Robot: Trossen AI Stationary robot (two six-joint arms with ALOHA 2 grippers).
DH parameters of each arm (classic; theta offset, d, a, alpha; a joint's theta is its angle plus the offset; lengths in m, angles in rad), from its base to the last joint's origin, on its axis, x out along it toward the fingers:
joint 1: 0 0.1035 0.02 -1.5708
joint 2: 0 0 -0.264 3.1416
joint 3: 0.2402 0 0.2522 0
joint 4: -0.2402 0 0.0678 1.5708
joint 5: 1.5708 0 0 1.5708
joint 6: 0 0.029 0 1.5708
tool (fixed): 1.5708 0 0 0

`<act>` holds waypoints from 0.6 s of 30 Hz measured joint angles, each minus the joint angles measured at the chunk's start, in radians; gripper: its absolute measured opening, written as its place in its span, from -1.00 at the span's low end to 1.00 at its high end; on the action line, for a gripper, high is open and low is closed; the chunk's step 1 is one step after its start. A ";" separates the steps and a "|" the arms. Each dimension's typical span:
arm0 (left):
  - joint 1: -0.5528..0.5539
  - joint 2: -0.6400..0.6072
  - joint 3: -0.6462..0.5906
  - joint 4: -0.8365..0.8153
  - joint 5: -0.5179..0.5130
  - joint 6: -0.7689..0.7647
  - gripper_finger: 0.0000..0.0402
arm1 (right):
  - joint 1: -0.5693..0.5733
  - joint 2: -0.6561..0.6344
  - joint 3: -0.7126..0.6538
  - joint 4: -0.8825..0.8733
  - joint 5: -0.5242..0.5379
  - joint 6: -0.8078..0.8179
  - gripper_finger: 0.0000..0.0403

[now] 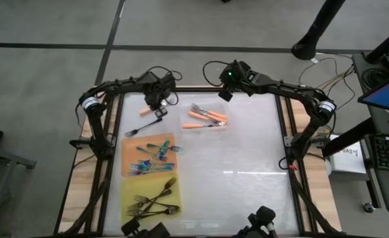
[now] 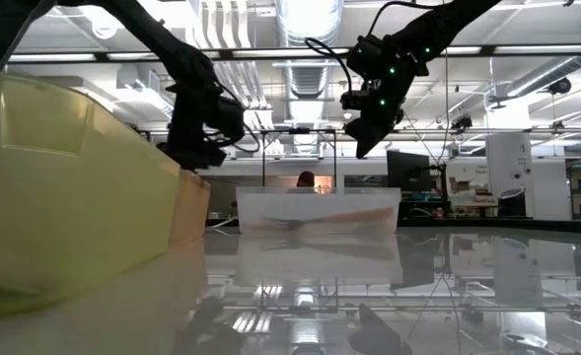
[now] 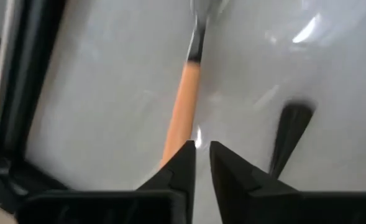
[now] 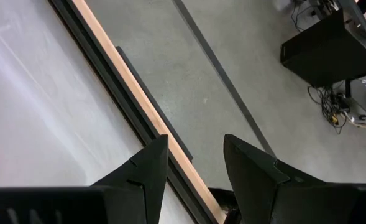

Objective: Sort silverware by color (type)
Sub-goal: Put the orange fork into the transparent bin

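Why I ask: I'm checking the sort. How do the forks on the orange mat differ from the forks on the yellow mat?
The forks on the orange mat have teal, blue and purple handles; the forks on the yellow mat are all black. The coloured ones lie scattered at several angles; the black ones overlap in a tighter pile. The orange mat sits nearer the arms' side, the yellow mat beyond it. Both groups are piles on flat mats.

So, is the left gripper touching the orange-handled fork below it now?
No. In the left wrist view the left gripper stands over the orange-handled fork, its fingers slightly apart, hiding the handle's end. There is a gap between the fingers and the fork.
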 joint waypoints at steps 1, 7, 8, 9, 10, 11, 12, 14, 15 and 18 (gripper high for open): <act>0.001 -0.001 -0.012 -0.009 -0.007 0.015 -0.82 | 0.000 0.000 0.000 0.000 0.000 0.000 -0.26; 0.002 -0.002 -0.078 -0.007 -0.019 0.052 -0.49 | 0.000 0.000 0.000 0.000 0.000 0.000 -0.26; 0.005 -0.002 -0.086 -0.005 -0.026 0.053 -0.44 | 0.000 0.000 0.000 0.000 0.000 0.000 -0.26; 0.008 -0.002 -0.094 -0.003 -0.032 0.054 -0.38 | 0.000 0.000 0.000 0.000 0.000 0.001 -0.26; 0.014 -0.002 -0.104 0.003 -0.033 0.058 -0.34 | 0.000 0.000 0.000 0.000 0.000 0.001 -0.26; 0.019 -0.002 -0.113 0.013 -0.034 0.064 -0.29 | 0.000 0.000 0.000 0.000 0.000 0.001 -0.26; 0.027 -0.002 -0.122 0.020 -0.035 0.068 -0.25 | 0.000 0.000 0.000 0.000 0.000 0.004 -0.26; 0.045 -0.001 -0.138 0.023 -0.038 0.065 -0.18 | 0.000 0.000 0.000 0.000 0.000 0.013 -0.26; 0.056 -0.002 -0.143 0.028 -0.039 0.059 -0.16 | 0.000 0.000 0.000 0.000 0.000 0.014 -0.26; 0.084 -0.002 -0.148 0.047 -0.041 0.052 -0.10 | 0.000 0.000 0.000 0.000 0.000 0.015 -0.26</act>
